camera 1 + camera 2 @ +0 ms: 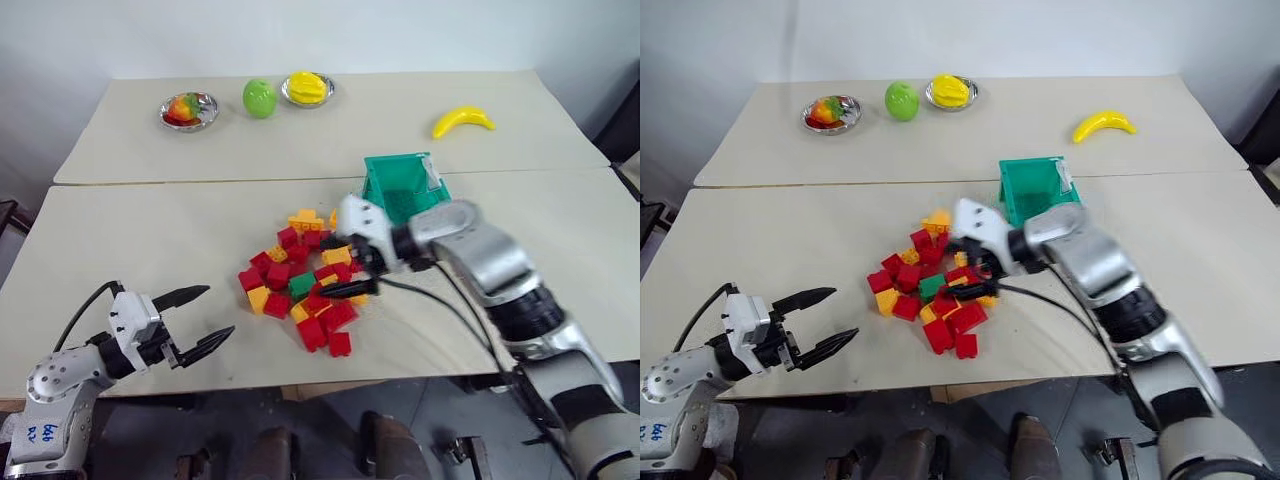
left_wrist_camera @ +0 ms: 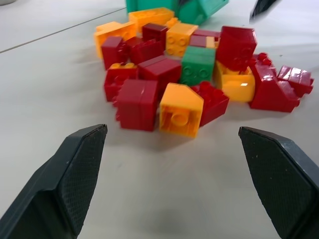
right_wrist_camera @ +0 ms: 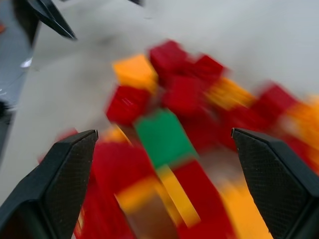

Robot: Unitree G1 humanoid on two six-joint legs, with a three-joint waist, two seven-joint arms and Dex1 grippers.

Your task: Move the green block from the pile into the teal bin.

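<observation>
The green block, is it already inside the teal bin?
No, the green block lies in the pile, apart from the teal bin.

Access to the green block point(image 1: 302, 284) within the pile point(image 1: 305, 283)
Red and yellow bricks hem it on all sides; the right gripper point(image 1: 347, 268), jaws wide, hangs over it; the teal bin point(image 1: 403, 187) stands just behind; bare table point(image 1: 150, 230) to the left.
</observation>
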